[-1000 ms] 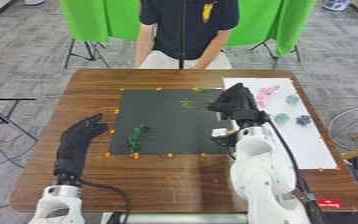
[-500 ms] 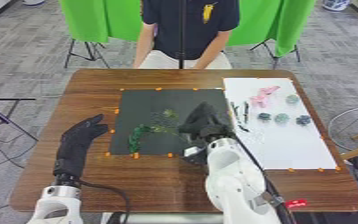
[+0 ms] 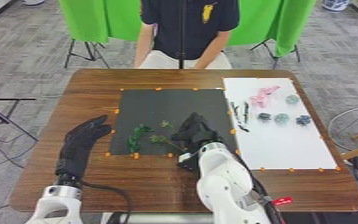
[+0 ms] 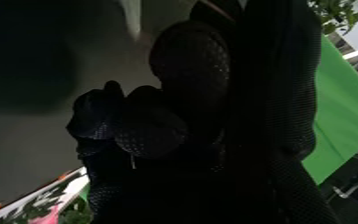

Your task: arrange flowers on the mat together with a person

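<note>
The right hand (image 3: 196,131) has come left and nearer since the earlier frames: it was over the far right part of the black mat (image 3: 180,102) and is now above that mat's near right part. In the right wrist view its fingers (image 4: 193,62) are curled in, pinching the stem of a light green sprig (image 3: 159,138). The sprig has travelled with it, from the far right to the near part of the black mat, its leafy tips now left of the hand, just beside the dark green foliage (image 3: 138,136), which has stayed put near the mat's left edge. The left hand (image 3: 85,134) remains over the counter (image 3: 158,185), left of the black mat, fingers extended and relaxed. On the white mat (image 3: 291,147) at right, the pink flower (image 3: 262,96) and round pale heads (image 3: 282,118) lie as before.
</note>
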Available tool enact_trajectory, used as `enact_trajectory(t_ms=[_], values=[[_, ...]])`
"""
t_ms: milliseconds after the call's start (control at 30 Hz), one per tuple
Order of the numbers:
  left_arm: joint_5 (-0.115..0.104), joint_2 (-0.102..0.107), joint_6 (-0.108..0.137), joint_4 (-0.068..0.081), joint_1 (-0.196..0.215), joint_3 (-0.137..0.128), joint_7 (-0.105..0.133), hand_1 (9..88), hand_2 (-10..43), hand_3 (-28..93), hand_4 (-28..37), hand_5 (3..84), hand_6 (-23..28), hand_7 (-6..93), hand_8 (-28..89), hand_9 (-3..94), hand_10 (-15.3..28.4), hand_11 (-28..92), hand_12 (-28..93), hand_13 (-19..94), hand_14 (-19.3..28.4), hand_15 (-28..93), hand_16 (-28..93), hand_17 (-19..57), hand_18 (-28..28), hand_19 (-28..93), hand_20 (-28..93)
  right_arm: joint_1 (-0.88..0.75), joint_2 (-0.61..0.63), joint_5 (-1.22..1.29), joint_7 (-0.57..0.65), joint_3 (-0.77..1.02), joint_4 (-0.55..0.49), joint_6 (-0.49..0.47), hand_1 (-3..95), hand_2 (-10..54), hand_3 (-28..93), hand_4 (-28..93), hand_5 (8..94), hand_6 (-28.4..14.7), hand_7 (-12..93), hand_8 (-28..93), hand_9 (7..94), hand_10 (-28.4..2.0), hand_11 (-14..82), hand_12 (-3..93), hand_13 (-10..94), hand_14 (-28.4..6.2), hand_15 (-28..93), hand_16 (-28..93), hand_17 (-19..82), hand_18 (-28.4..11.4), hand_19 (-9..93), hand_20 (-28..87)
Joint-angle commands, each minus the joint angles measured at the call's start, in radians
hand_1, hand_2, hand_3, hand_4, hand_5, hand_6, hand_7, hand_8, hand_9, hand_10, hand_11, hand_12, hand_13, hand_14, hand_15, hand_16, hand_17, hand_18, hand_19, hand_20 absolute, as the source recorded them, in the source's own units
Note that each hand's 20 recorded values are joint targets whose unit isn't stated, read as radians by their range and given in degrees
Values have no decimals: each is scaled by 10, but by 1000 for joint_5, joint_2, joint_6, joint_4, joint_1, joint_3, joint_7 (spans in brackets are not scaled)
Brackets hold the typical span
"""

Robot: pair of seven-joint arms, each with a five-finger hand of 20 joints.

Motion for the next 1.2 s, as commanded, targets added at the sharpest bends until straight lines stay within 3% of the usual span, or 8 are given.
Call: enact_trajectory(t_ms=[33,533,600,633,667,867,1000,1200], values=[[8,-2,-24,-2,16,-3,-19,283,-31,594,-176,465,39,164,-54,475,133,267,181,344,168,229,55,2,139,104,188,12,-25,15,-16,-16,7,0,849,-95,-283,324,899,6,221,75,937,-96,404,243,789,-108,722,393,384,-271,854,567],[14,-7,-49,3,5,-4,-30,284,-32,592,-175,462,40,160,-52,472,134,259,182,342,169,226,57,0,139,101,188,-17,-5,18,-83,-6,-24,19,742,-95,-278,355,877,4,191,44,937,-95,355,227,801,-97,672,388,386,-267,850,548],[13,-8,-49,3,6,-7,-29,283,-32,592,-175,462,40,160,-53,471,134,258,182,341,170,226,57,0,139,101,188,-35,19,17,-89,0,-61,31,486,-95,367,-65,876,9,199,-41,937,-96,350,230,798,-102,672,389,385,-267,846,554],[12,-9,-50,1,10,-10,-32,283,-32,592,-175,462,40,160,-53,471,134,258,182,341,169,226,57,0,139,101,188,-49,32,24,-88,3,-84,46,372,-95,590,-193,874,10,207,-94,937,-99,349,231,793,-106,677,391,379,-270,845,560],[11,-11,-52,3,8,-10,-30,283,-32,592,-175,461,40,160,-53,471,134,258,182,341,170,226,57,0,139,101,188,-61,47,16,-87,8,-107,56,336,-95,648,-220,873,9,206,-107,937,-100,348,232,791,-110,679,392,375,-272,846,563],[9,-16,-55,1,16,-19,-35,284,-31,589,-175,461,40,160,-52,470,134,257,183,341,170,226,58,0,139,101,188,-145,110,19,-54,67,-219,8,271,29,703,-150,875,-3,182,-106,937,-107,353,242,773,-131,708,400,360,-280,849,583],[11,-19,-61,2,14,-18,-35,284,-31,590,-174,461,40,160,-52,469,134,257,183,341,170,226,58,-1,138,101,188,-180,131,60,-13,116,-267,-222,196,141,656,-160,869,-7,150,-106,937,-114,383,249,765,-149,737,409,358,-283,857,599],[12,-21,-74,4,9,-14,-41,285,-30,589,-174,461,39,160,-52,469,134,257,183,341,169,226,58,-1,139,101,188,-173,119,103,31,119,-246,-337,114,258,584,-189,820,-17,112,-102,937,-121,431,249,770,-162,768,420,366,-284,879,622]])
